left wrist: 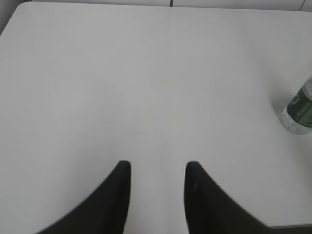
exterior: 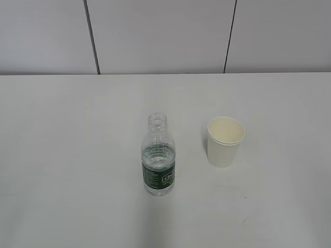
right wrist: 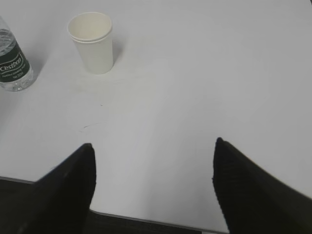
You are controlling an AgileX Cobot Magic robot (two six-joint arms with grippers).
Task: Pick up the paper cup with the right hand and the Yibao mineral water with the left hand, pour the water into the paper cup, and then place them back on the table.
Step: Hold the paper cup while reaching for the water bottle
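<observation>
So it's a big plain white table (exterior: 67,155), matte, with a couple of faint scuff marks near the front on the right side. There are 2 things standing on it: an uncapped Yibao mineral water bottle (exterior: 158,155) with a dark green label, upright around the middle, and a white paper cup (exterior: 225,141) upright to its right, close by but not touching.
</observation>
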